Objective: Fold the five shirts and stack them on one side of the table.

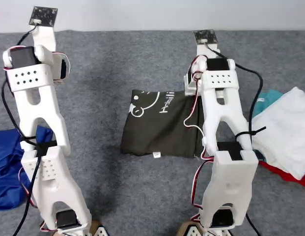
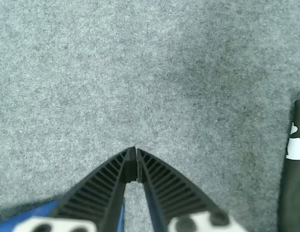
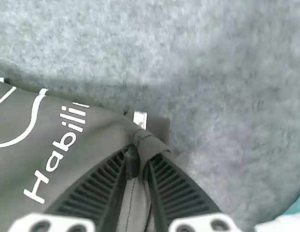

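Nearest to the lens on my right wrist are the two ribbed fingers (image 3: 104,181) of my right gripper (image 3: 138,163), and they are pressed together on one corner of the dark shirt (image 3: 63,154) — a small fold of cloth stands up between the tips, next to a little white label (image 3: 140,117). This is the far right corner of the shirt, the one away from my bases. From it the shirt spreads toward my left arm and back toward me, lying flat near the middle of the desk (image 1: 118,59); it seems a little longer across the desk than from front to back, so I take its long axis to run from my right side to my left. My left gripper (image 2: 135,155) has its tips touching and holds nothing; it hangs over bare grey surface, and the left side of the dark shirt is off to its right, apart from it. So the right arm is clearly the nearer one, and I judge that the coming fold must carry this corner along the long axis toward the left. The blue shirt (image 1: 7,167) lies crumpled at the left edge of the desk, beside my left arm. At the right edge the white shirt (image 1: 287,130) lies on a teal shirt (image 1: 266,97) and a red shirt (image 1: 290,176) — if these are folded well, I cannot tell
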Controlling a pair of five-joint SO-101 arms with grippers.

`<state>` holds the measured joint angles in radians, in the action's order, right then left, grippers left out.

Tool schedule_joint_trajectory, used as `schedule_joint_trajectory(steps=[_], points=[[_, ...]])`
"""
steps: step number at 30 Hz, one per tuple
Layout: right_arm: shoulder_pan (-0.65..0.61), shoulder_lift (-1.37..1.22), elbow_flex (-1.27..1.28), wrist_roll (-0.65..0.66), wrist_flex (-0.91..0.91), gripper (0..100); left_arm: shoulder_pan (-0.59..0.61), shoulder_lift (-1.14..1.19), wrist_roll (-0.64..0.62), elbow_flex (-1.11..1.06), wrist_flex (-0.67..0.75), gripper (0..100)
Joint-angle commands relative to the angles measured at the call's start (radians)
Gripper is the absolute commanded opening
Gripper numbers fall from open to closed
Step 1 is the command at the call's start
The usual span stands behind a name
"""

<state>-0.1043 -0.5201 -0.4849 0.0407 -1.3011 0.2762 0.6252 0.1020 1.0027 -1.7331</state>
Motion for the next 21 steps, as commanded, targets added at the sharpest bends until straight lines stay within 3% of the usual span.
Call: schedule_joint_trajectory(steps=[1, 5, 10, 12, 16, 21], points=[[0.024, -0.013, -0.057, 0.054, 0.030, 0.9, -0.003, -0.060, 0.014, 0.004, -0.020, 0], [0.039, -0.079, -0.100, 0.077, 0.019, 2.8, -0.003, -0.060, 0.014, 0.004, -0.020, 0], [0.051, -0.093, -0.238, 0.054, -0.119, 20.8, -0.005, -0.060, 0.014, 0.004, -0.020, 0], [0.050, -0.093, -0.311, 0.052, -0.205, 22.5, -0.005, -0.060, 0.014, 0.004, -0.021, 0], [0.012, -0.094, -0.423, 0.052, -0.390, 19.7, -0.005, -0.060, 0.014, 0.004, -0.021, 0], [-0.048, -0.093, -0.453, 0.052, -0.496, 3.7, -0.003, -0.061, 0.014, 0.004, -0.021, 0]])
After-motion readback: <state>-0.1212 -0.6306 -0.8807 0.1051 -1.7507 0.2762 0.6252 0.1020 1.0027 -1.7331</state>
